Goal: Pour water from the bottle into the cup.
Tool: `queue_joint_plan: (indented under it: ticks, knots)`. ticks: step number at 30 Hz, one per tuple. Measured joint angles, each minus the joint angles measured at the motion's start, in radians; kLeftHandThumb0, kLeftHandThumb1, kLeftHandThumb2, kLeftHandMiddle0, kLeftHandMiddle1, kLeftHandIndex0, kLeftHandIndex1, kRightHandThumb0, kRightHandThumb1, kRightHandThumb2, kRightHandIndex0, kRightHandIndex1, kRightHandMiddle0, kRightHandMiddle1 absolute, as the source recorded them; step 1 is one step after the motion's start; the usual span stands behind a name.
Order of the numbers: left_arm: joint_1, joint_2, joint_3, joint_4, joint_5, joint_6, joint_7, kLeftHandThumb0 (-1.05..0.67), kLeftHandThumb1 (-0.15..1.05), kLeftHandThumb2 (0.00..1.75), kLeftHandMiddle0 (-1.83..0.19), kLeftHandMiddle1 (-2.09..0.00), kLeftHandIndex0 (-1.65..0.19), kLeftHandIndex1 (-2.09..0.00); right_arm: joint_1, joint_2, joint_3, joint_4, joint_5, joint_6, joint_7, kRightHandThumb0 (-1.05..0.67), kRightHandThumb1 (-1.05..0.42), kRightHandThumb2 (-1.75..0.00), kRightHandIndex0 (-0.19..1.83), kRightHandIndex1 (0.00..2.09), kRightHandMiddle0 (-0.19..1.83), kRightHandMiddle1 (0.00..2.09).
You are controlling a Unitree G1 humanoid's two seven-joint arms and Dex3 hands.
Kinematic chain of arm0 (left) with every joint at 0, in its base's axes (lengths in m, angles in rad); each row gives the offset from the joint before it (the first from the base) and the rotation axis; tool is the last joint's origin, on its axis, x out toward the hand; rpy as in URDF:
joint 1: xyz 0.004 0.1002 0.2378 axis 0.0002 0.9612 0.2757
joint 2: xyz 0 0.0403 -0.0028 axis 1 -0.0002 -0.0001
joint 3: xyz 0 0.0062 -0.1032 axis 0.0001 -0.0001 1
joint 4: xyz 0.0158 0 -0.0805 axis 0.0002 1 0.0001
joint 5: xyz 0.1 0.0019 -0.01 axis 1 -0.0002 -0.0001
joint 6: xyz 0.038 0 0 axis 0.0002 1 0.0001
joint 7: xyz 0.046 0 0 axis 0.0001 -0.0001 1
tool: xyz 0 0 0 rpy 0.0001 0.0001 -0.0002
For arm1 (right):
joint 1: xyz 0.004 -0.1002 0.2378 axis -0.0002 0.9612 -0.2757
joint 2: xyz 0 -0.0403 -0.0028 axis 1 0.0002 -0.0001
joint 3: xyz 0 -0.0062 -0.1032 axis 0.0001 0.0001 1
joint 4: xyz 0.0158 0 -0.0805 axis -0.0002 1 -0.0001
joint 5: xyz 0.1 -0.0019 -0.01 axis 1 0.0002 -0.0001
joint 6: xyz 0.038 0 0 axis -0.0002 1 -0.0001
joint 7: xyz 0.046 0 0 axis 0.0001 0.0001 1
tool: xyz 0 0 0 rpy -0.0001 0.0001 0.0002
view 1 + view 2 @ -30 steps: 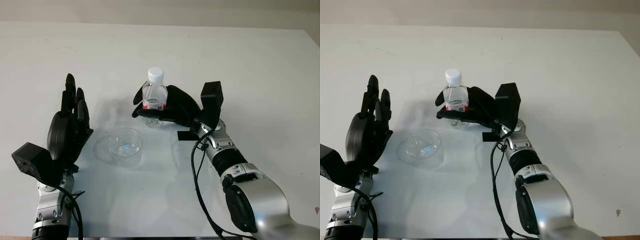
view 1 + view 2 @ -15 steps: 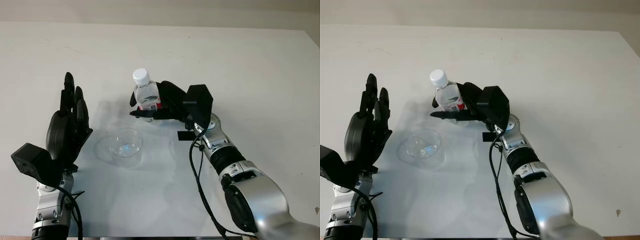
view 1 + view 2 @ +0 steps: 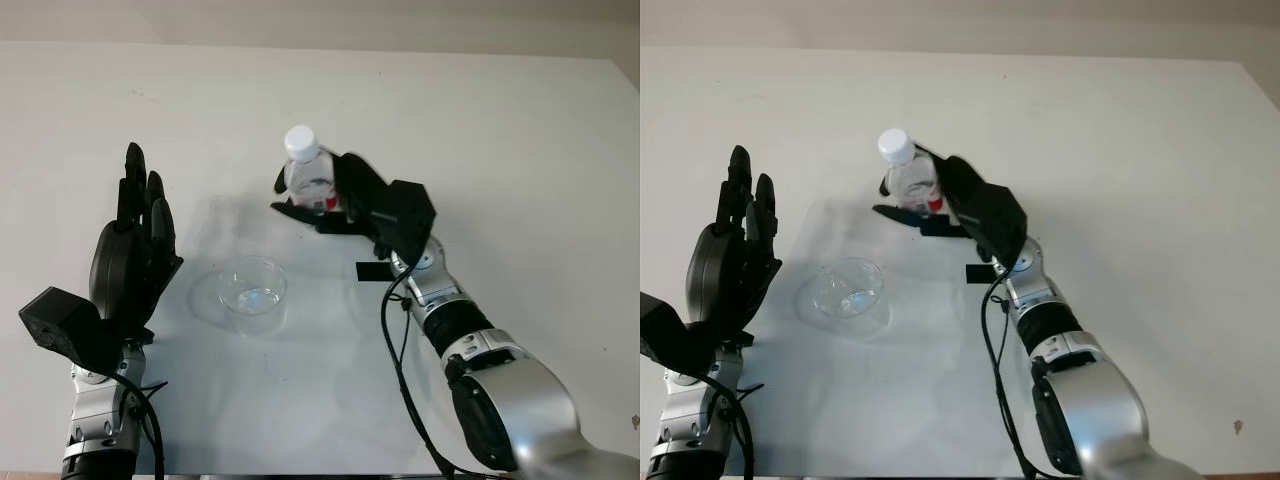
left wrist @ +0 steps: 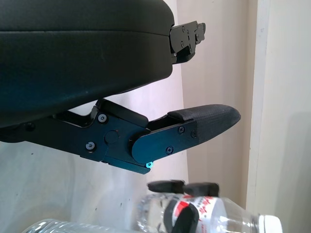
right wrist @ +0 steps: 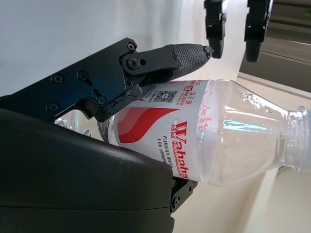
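A clear water bottle (image 3: pixel 306 176) with a white cap and a red label is held above the white table (image 3: pixel 520 150), tilted with its cap leaning left. My right hand (image 3: pixel 330 205) is shut on the bottle (image 5: pixel 204 131) around its label. A clear plastic cup (image 3: pixel 250 290) stands on the table in front of and left of the bottle, apart from it. My left hand (image 3: pixel 145 200) is open and raised upright to the left of the cup, holding nothing. The cap is still on the bottle.
The table's far edge meets a pale wall at the back. A black cable (image 3: pixel 395 350) runs along my right forearm, just above the table surface.
My right hand has lifted the bottle off the table and tilted it, the wrist turning over. The cup and my left hand have stayed where they were.
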Motion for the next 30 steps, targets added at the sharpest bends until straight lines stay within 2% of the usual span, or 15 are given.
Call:
queue_joint_plan:
  ticks: [5,10,14,18,22,30]
  knots:
    - [-0.001,0.000,0.000,0.001,0.000,0.000,0.000,-0.75,1.05,0.69,0.19,0.00,0.19,0.00,0.000,-0.037,0.013,-0.095,-0.017,-0.056,0.016,-0.31,-1.05,-0.30,1.12,2.09,0.94,2.09]
    - [-0.002,0.000,0.000,0.001,0.000,0.000,0.000,-0.75,1.05,0.69,0.19,0.00,0.19,0.00,0.001,-0.077,0.069,-0.156,-0.142,-0.146,-0.070,-0.30,-1.05,-0.22,1.16,2.09,0.97,2.09]
    - [-0.002,0.000,-0.001,0.001,0.002,0.000,0.002,-0.75,1.05,0.70,0.19,0.00,0.19,0.00,0.001,-0.117,0.121,-0.185,-0.262,-0.171,-0.147,-0.34,-1.05,-0.22,1.12,2.09,0.88,2.09]
    - [-0.002,0.000,-0.003,0.001,0.003,0.000,0.006,-0.75,1.05,0.69,0.19,0.00,0.19,0.00,0.001,-0.164,0.184,-0.202,-0.435,-0.219,-0.309,-0.36,-1.05,-0.16,1.10,2.09,0.88,2.09]
    - [-0.002,-0.001,-0.004,0.001,0.002,0.000,0.007,-0.75,1.05,0.69,0.19,0.00,0.19,0.00,-0.001,-0.192,0.254,-0.211,-0.607,-0.243,-0.514,-0.38,-1.04,-0.07,1.16,2.09,0.94,2.09]
    - [-0.002,-0.002,-0.004,0.001,0.003,0.000,0.012,-0.75,1.05,0.68,0.19,0.00,0.19,0.00,-0.047,-0.210,0.364,-0.194,-0.766,-0.205,-0.715,-0.39,-1.04,-0.06,1.20,2.09,0.94,2.09]
